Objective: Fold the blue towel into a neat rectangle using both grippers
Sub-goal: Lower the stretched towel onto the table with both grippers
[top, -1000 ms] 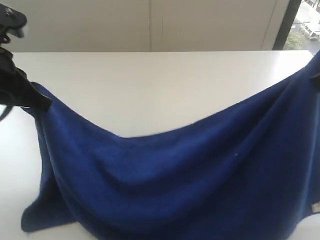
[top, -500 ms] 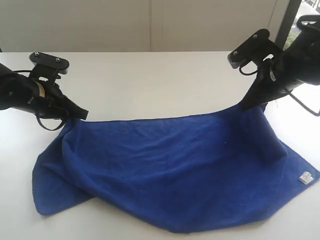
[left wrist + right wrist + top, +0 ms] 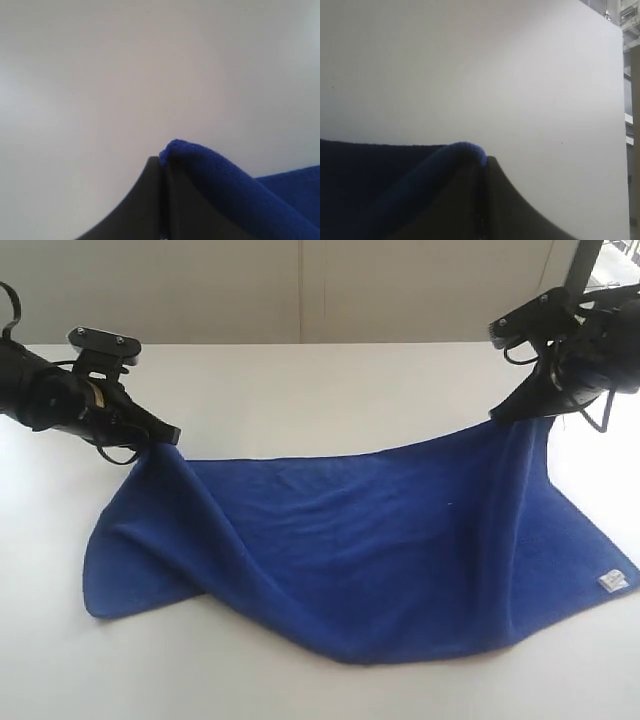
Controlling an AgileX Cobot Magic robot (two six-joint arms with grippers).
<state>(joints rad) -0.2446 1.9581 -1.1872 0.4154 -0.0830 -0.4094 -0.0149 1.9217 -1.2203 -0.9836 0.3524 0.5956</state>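
Observation:
The blue towel hangs stretched between my two grippers, its lower part draped on the white table. A small white tag shows at its lower right corner. My left gripper is shut on the towel's upper left corner, which pokes past the jaws as a blue fold in the left wrist view, beside my left gripper. At the upper right corner my right gripper is shut on the cloth. In the right wrist view the towel curls over my right gripper.
The white table runs back to a pale wall. A dark window frame stands at the far right. The towel's left flap lies folded on the table near the front.
Both grippers have carried the towel's top edge away from the camera and lowered it, then pulled apart. The cloth has gone from filling the view to lying stretched out on the table.

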